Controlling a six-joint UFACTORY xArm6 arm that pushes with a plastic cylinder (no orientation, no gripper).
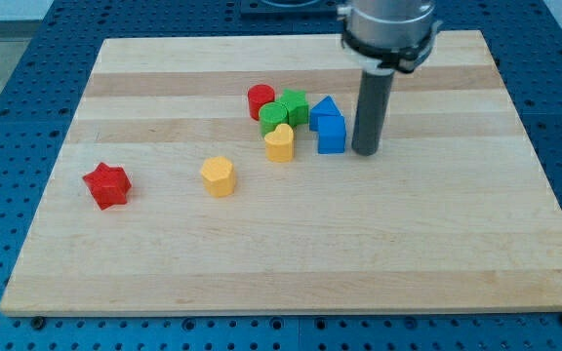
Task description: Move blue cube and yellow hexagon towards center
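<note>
You see the arm coming in from the top edge, right of centre, its grey collar cut off by the frame. The dark rod hangs straight down, upright, and my tip (365, 152) rests at mid-height.

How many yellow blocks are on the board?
2. The yellow hexagon sits alone left of the middle. The yellow heart is beside the green block in the cluster. None seem hidden; my tip is off to the right.
</note>
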